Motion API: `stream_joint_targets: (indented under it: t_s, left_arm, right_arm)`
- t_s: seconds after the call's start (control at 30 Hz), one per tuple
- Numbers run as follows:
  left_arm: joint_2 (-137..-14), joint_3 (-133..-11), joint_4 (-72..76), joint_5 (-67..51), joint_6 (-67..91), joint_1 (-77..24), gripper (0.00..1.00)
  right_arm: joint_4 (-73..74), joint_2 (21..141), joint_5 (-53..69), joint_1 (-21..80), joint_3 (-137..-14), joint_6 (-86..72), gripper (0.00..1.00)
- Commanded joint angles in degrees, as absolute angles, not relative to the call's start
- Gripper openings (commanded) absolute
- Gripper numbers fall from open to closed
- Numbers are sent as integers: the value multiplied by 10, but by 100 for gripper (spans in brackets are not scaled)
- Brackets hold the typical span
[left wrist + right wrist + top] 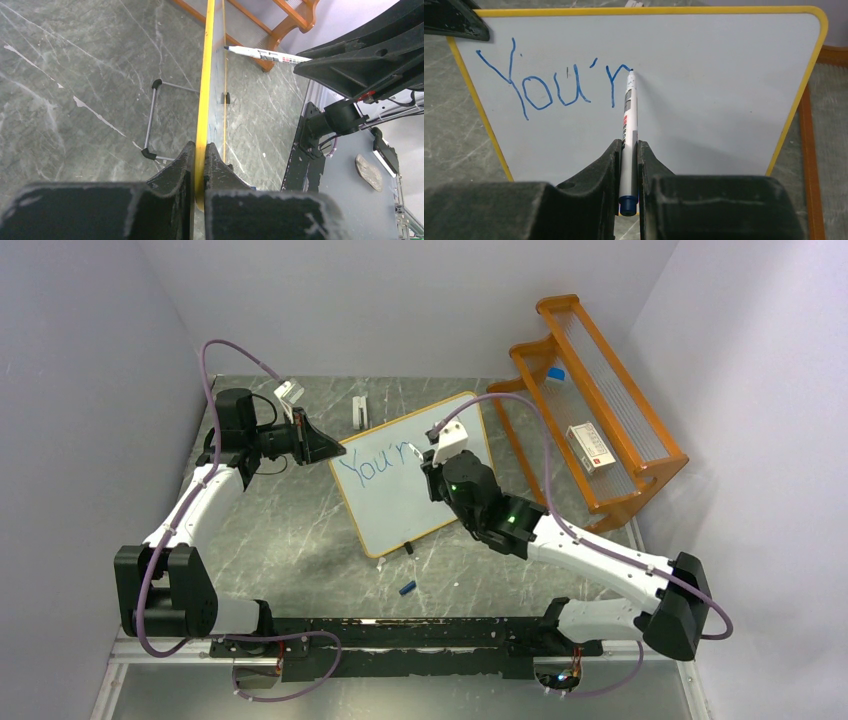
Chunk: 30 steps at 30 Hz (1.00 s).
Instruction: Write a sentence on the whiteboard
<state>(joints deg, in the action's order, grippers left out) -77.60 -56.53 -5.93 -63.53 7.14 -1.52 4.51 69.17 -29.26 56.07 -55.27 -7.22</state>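
The left gripper [200, 150] is clamping its two black jaws shut on the yellow edge of the whiteboard [704, 90]. The frame is running straight out from between the jaws, away from them, with the board standing on edge on the grey marbled table [270, 530]. To the left of these jaws, behind the board, a thin grey wire foot [152, 120] with black ends is resting on the table. To the right of the jaws, on the writing side, a white marker [629, 115] is reaching in with its tip meeting the board's face.

The right gripper [628, 145] is holding that marker, its jaws closed tight around the barrel. The marker's blue back end is poking out below the jaws and its tip is pointing up and ahead of them. The whiteboard is filling the space directly in front of these jaws. Blue handwriting [549, 85] reading "You'r" is sitting ahead and to the left of the jaws, and the marker tip is touching the board at the end of the letter r. The left gripper's dark jaw is showing at the far upper left, at the board's corner.

Beyond the board, to the right of the right jaws, an orange wooden rack [600, 400] is standing by the wall. A small blue cap [407, 588] is lying on the table below the board's near edge.
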Motion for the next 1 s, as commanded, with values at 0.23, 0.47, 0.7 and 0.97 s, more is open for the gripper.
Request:
stream_joint_targets:
  t_s: [0.23, 0.47, 0.7, 0.97]
  left_arm:
    - [-780, -572, -67, -631, 39, -7, 5]
    - [-781, -573, -68, -633, 39, -7, 5]
    - [-782, -574, -69, -633, 39, -7, 5]
    - [-783, -574, -70, -634, 37, -6, 5]
  right_arm:
    - [59, 672, -281, 556, -532, -90, 0]
    - [60, 668, -278, 553, -528, -93, 0]
    - [55, 678, -273, 548, -530, -93, 0]
    - [62, 686, -273, 535, -532, -92, 0]
